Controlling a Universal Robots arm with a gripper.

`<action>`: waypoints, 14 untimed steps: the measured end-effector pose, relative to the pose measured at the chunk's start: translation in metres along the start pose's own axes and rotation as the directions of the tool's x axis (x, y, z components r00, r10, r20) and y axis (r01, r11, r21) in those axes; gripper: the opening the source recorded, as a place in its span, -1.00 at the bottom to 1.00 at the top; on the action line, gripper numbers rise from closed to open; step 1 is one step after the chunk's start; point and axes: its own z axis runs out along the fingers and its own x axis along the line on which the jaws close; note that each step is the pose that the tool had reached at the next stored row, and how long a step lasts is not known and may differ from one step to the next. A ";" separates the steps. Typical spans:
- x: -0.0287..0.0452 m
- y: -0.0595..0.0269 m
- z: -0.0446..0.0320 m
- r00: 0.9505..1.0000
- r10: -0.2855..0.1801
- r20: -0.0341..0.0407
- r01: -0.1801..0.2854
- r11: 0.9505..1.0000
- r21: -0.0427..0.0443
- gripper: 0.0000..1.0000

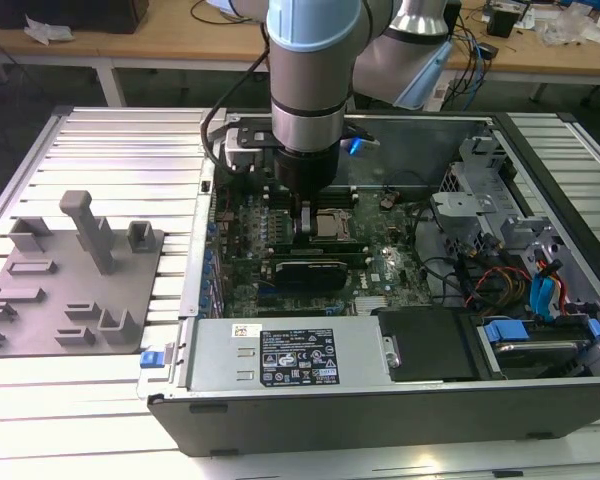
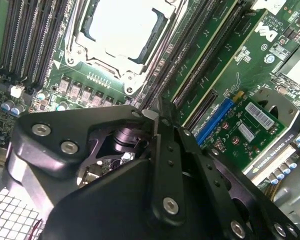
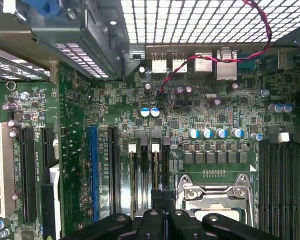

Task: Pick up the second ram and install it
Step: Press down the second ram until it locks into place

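Note:
My gripper reaches down into the open computer case, just beside the silver processor socket. In the first wrist view its black fingertips are pressed together, so the gripper is shut. It sits at the end of a memory slot next to the socket. Two slots there hold thin strips seen edge-on. The one under the tips looks like the second ram, but I cannot be sure. In the second wrist view the gripper stands over the slots beside the socket.
A grey fixture plate with an upright post lies at the exterior view's left. Inside the case are a graphics card, the power supply, loose cables and drive bays.

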 end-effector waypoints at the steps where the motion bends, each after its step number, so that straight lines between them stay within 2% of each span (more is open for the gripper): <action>1: 0.0000 -0.0001 -0.0026 1.000 0.000 0.000 0.000 1.000 0.000 -0.84; 4: 0.0001 -0.0003 -0.0197 1.000 0.000 -0.002 0.000 1.000 -0.001 -0.84; 6: 0.0000 -0.0006 -0.0340 1.000 0.000 -0.002 0.000 1.000 -0.001 -0.84; 9: 0.0000 -0.0008 -0.0357 1.000 0.000 -0.002 0.000 1.000 -0.001 -0.84; 11: -0.0002 -0.0113 -0.0355 1.000 0.000 -0.002 0.000 1.000 -0.001 -0.84; 12: -0.0004 -0.0219 -0.0353 1.000 0.000 -0.002 0.000 1.000 -0.001 -0.84; 14: -0.0006 -0.0299 -0.0351 1.000 0.000 -0.002 0.000 1.000 -0.001 -0.84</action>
